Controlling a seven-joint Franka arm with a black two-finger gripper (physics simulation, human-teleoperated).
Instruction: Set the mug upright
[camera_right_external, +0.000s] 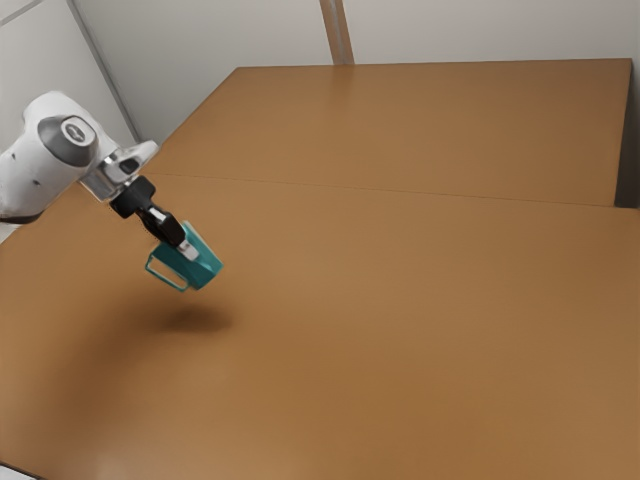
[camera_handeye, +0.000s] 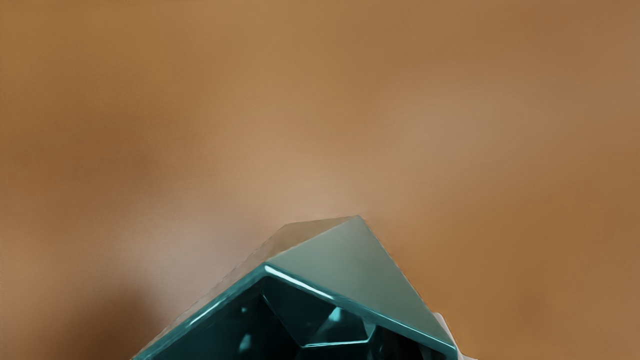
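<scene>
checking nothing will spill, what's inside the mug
Inside the mug are glossy dark teal inner walls with bright glints. The rest is cut off by the wrist view's edge, so I can't say whether it holds anything.

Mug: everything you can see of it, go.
The mug is teal, angular and flat-sided, its inside glossy like glaze, with a squarish loop handle. It hangs tilted above the table, gripper shut on it, handle toward the exterior view's left, open mouth facing the wrist camera. I can't tell whether it's empty.
</scene>
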